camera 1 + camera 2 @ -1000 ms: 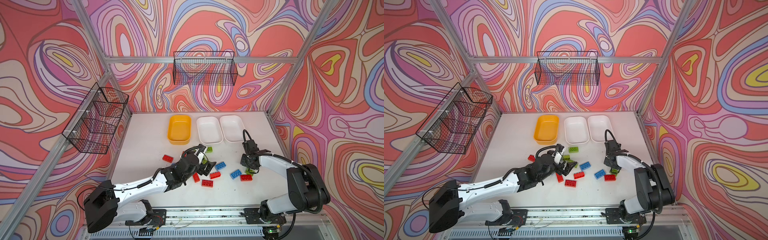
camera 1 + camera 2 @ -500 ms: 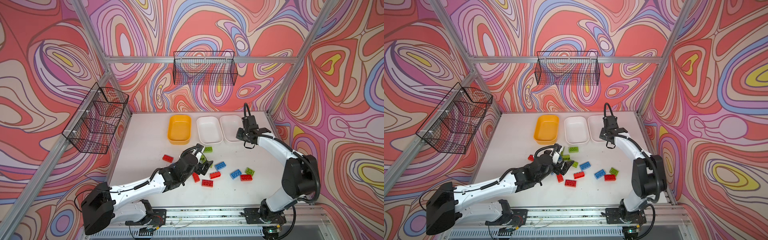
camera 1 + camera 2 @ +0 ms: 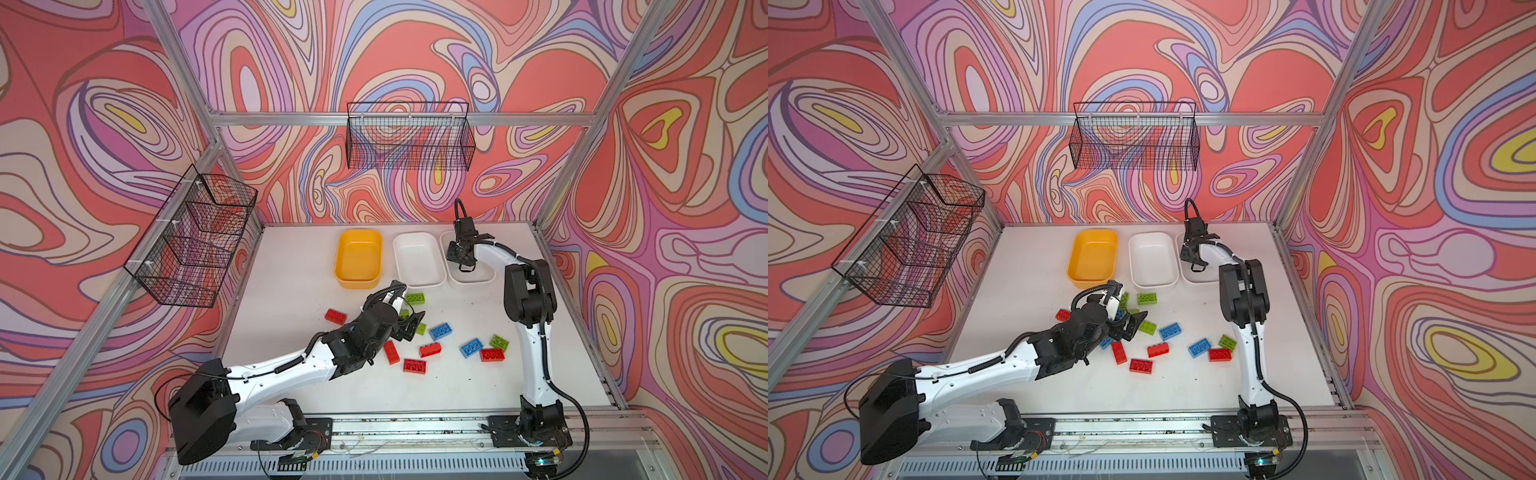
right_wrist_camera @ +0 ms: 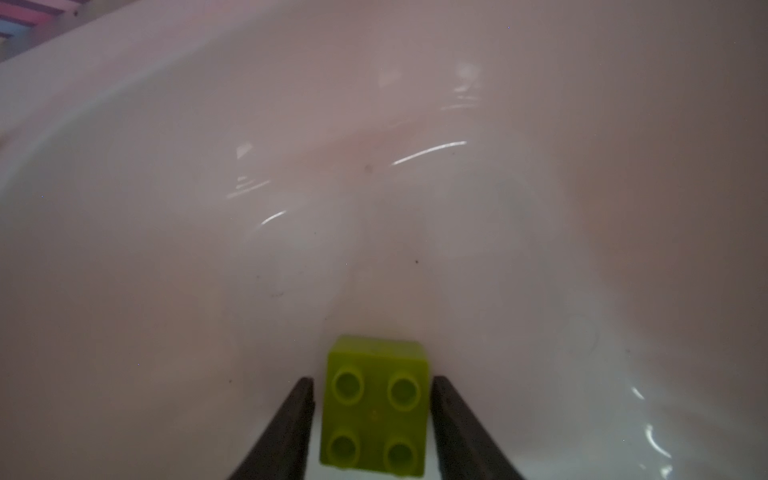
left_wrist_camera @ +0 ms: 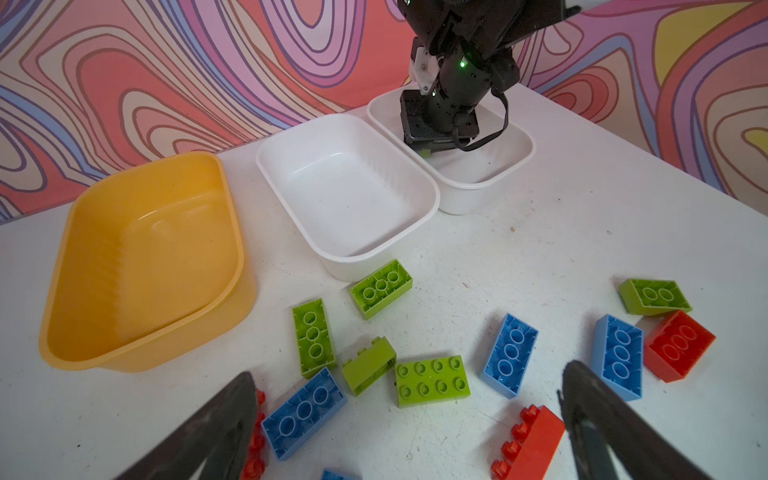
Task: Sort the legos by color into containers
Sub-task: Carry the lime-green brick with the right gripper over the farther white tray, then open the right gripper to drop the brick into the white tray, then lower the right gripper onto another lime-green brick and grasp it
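Red, blue and lime legos lie scattered on the white table, among them a green one point(image 5: 432, 380), a blue one point(image 5: 305, 411) and a red one point(image 5: 530, 444). My left gripper point(image 5: 409, 371) hovers wide open over this cluster, holding nothing. At the back stand a yellow container point(image 3: 338, 257) and two white containers point(image 3: 397, 257), point(image 3: 492, 276). My right gripper point(image 4: 374, 379) reaches down into the right-hand white one. Its jaws stand slightly apart, with a small green lego point(image 4: 376, 411) between them and a thin gap on each side.
Black wire baskets hang on the back wall point(image 3: 409, 137) and the left wall point(image 3: 191, 237). More bricks lie just right of the table's middle, between the two arms. The metal rail point(image 3: 415, 424) runs along the table's front edge.
My right arm lifted from the bricks just right of the table's middle and swung back into the right-hand white container, carrying the green lego; its jaws then parted. The left arm barely moved.
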Available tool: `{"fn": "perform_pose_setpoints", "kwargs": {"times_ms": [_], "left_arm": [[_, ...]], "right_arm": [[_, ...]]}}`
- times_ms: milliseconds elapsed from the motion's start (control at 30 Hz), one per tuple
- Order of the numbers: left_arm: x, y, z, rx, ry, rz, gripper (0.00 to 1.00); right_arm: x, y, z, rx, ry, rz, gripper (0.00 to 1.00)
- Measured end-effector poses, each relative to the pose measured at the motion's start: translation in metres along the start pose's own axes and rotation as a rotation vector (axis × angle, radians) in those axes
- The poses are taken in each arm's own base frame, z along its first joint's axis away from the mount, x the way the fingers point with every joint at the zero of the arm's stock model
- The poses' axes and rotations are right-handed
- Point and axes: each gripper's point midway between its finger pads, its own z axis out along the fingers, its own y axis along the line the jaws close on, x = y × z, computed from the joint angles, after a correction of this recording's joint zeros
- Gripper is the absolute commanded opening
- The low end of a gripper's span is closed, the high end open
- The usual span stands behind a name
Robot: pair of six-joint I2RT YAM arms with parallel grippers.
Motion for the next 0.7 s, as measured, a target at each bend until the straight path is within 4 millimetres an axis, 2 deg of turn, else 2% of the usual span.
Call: {"fn": "perform_pose_setpoints", "kwargs": {"times_ms": [133,233,333,433,500,567,700], "left_arm": [[-0.008,0.002,-0.001,-0.012,0.004,0.002,1.00],[-0.015,0.000,-0.005,0.003,0.003,0.002,1.00],[-0.020,0.000,-0.014,0.018,-0.011,-0.016,1.00],[-0.022,0.001,-0.029,0.043,-0.037,-0.050,1.00],[-0.018,0.000,-0.038,0.069,-0.049,-0.077,1.00],[-0.009,-0.003,-0.044,0.100,-0.049,-0.102,1.00],[0.015,-0.009,-0.045,0.145,-0.016,-0.134,1.00]], "right_arm": [[-0.010,0.007,-0.015,-0.039,-0.028,0.013,0.78],[-0.014,0.008,-0.046,-0.068,-0.056,0.025,0.78],[-0.018,0.004,-0.095,-0.085,-0.106,0.040,0.79],[-0.015,-0.009,-0.146,-0.081,-0.168,0.056,0.79],[0.002,-0.025,-0.174,-0.061,-0.184,0.064,0.79],[0.033,-0.045,-0.194,-0.037,-0.175,0.074,0.79],[0.111,-0.088,-0.206,0.033,-0.084,0.101,0.80]]}}
